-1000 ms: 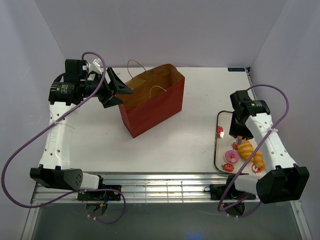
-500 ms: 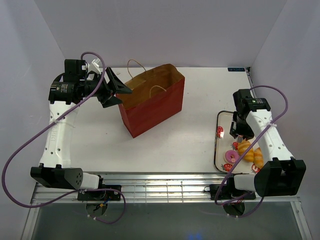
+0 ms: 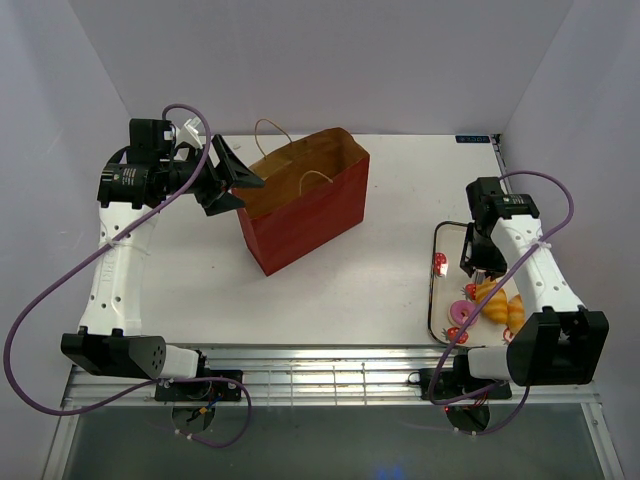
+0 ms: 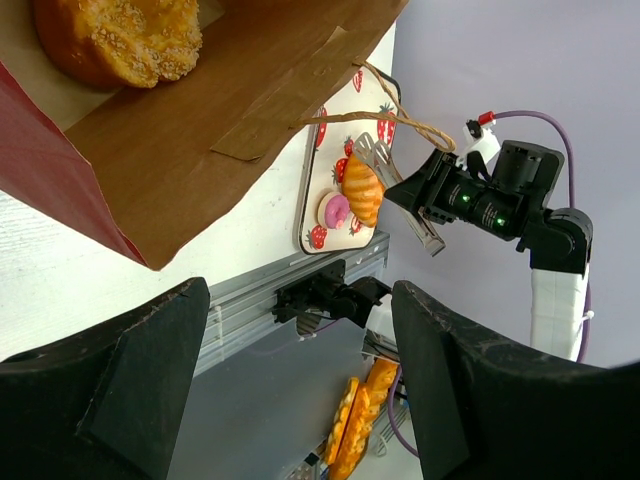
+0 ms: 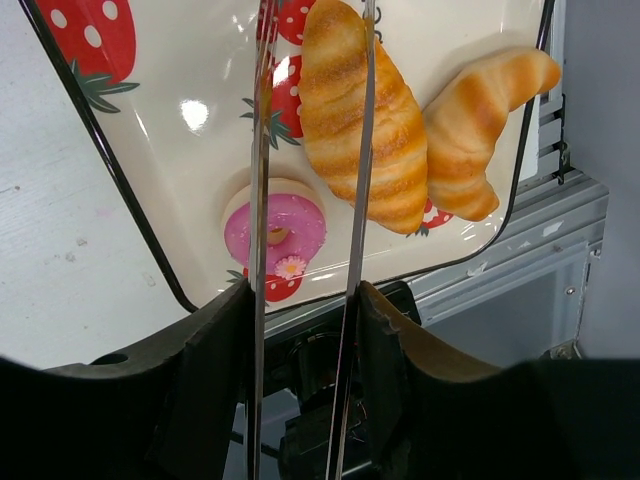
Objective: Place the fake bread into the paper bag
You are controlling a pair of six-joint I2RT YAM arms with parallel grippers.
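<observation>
The red-brown paper bag (image 3: 300,215) stands open at the table's middle back, and a sesame bun (image 4: 120,40) lies inside it. My left gripper (image 3: 235,185) is at the bag's left top corner, open, with nothing between its fingers (image 4: 480,390). On the strawberry tray (image 5: 180,180) lie two croissants (image 5: 365,120) (image 5: 480,120) and a pink doughnut (image 5: 275,225). My right gripper (image 5: 300,330) is shut on the metal tongs (image 5: 258,200). The tongs' two arms straddle the left croissant. Whether they pinch it I cannot tell.
The tray (image 3: 437,270) sits at the table's right near edge, close to the right arm's base. An aluminium rail (image 3: 320,365) runs along the near edge. White walls close in the left, back and right sides.
My right arm has shifted a little and brought the tongs down over the croissants on the tray. The left arm and the bag have not moved.
</observation>
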